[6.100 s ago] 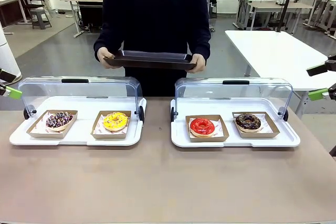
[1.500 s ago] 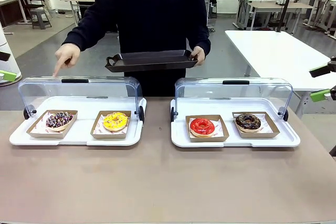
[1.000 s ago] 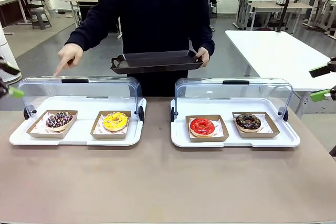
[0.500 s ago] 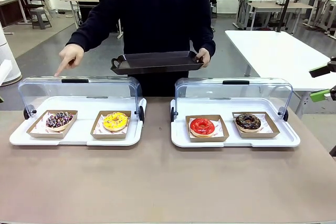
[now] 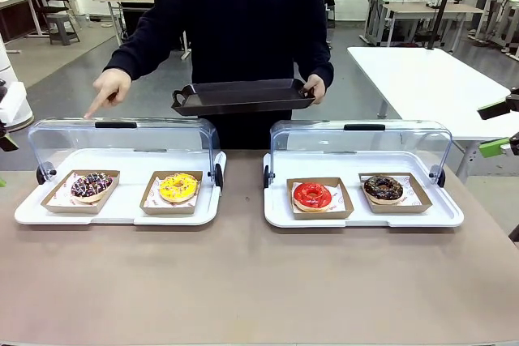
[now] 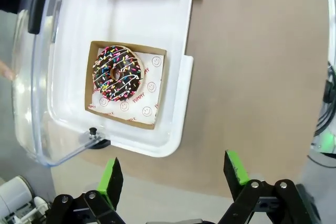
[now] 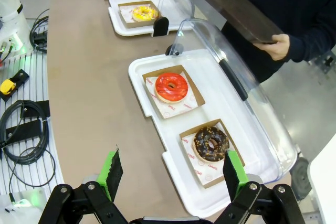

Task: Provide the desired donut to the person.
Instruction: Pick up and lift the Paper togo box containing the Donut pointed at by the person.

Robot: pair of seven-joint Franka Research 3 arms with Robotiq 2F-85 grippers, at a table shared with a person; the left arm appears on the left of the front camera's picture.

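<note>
The person (image 5: pixel 243 14) holds a black tray (image 5: pixel 242 95) in one hand. The other hand (image 5: pixel 108 89) points a finger down over the left end of the left case, above the chocolate donut with coloured sprinkles (image 5: pixel 91 185) (image 6: pixel 117 73). Beside that donut lies a yellow donut (image 5: pixel 178 187). The right case holds a red donut (image 5: pixel 312 194) (image 7: pixel 171 87) and a chocolate nut donut (image 5: pixel 383 189) (image 7: pixel 211 144). My left gripper (image 6: pixel 173 174) hangs open above the table just off the left case's end. My right gripper (image 5: pixel 496 127) (image 7: pixel 172 170) is open past the right case's end.
Both white cases (image 5: pixel 122 210) (image 5: pixel 365 215) have clear lids (image 5: pixel 122 139) (image 5: pixel 361 142) tipped up at the back. Each donut sits in a brown paper tray. The brown tabletop (image 5: pixel 243 281) in front is bare. Cables (image 7: pixel 26 129) lie beside the table.
My left arm has shifted at the left edge of the front view; its green pad has gone from sight and a white arm part shows. The person keeps pointing. My right gripper is still.
</note>
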